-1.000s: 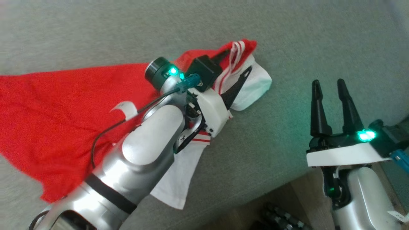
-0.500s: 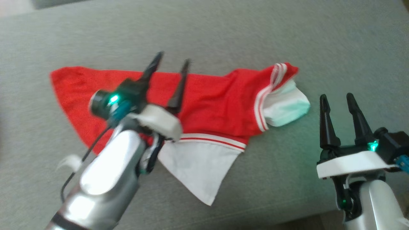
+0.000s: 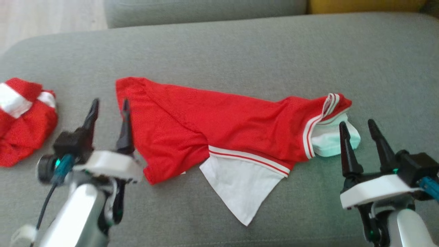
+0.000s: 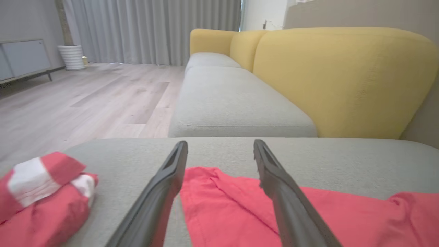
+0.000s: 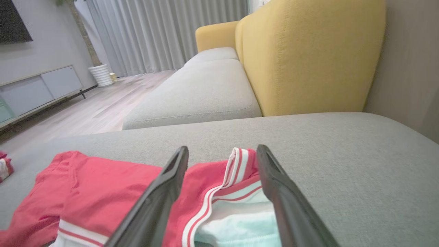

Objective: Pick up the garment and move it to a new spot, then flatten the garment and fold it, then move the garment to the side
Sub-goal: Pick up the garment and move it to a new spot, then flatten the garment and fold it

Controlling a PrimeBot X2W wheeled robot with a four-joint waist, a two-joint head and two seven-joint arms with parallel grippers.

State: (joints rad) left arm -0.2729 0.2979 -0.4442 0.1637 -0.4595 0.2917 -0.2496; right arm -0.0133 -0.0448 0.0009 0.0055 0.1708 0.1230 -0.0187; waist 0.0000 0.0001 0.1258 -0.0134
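Observation:
A red garment (image 3: 219, 127) with white panels and red-white striped trim lies stretched across the grey sofa seat (image 3: 240, 55), with one white corner pointing toward the front edge. My left gripper (image 3: 108, 105) stands open and empty just beside the garment's left end, seen as red cloth (image 4: 223, 206) under the fingers in the left wrist view. By the garment's white right end (image 3: 329, 140) my right gripper (image 3: 356, 125) is open and empty; the striped trim (image 5: 236, 164) shows between its fingers.
A second red and white bundle of cloth (image 3: 24, 120) lies crumpled at the seat's left end (image 4: 37, 195). Yellow backrest cushions (image 4: 336, 75) rise behind the seat, and another grey seat cushion (image 4: 233, 99) continues beyond. Wood floor (image 4: 85, 99) lies past the left edge.
The head camera has tilted up and the picture has shifted. My left arm has drawn back from over the garment's right part to its left end, fingers open throughout. The garment lies partly folded over.

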